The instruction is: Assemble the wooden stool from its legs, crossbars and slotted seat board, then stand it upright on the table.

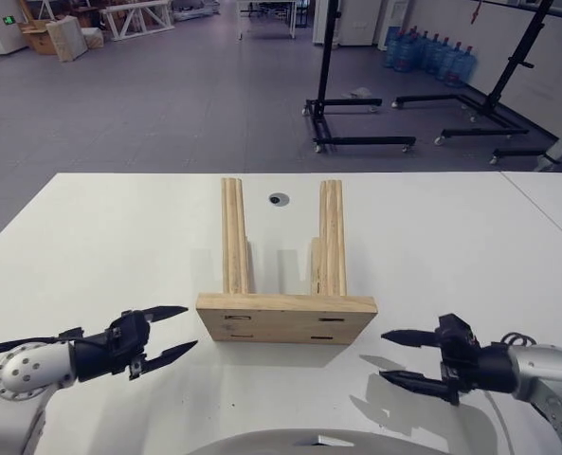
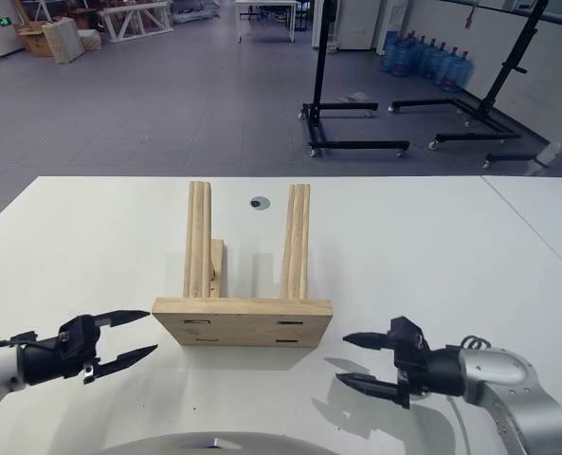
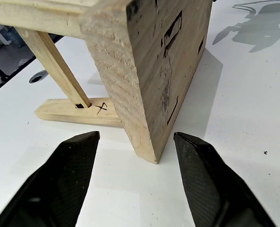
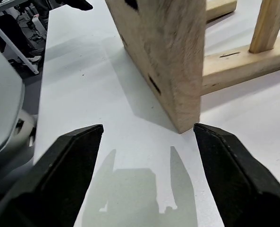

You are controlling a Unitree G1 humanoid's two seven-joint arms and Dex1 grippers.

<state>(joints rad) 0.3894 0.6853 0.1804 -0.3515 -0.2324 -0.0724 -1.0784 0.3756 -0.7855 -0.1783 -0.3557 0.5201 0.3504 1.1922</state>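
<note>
While I watch from the head camera, the stool [image 1: 285,318] lies on its side mid-table [image 1: 100,246]. Its seat [image 1: 262,305] stands on edge facing me, slots [image 1: 238,319] showing, and its legs [image 1: 233,237] point away. The left gripper [image 1: 188,327] is near the seat's left end, fingers spread wide and holding nothing. The right gripper [image 1: 385,355] is near the right end, likewise spread and empty, clear of the wood. Through the left wrist camera I read a pencilled X [image 3: 100,108] on the leg [image 3: 73,111] lying on the table, just beside where a crossbar [image 3: 50,56] enters it.
</note>
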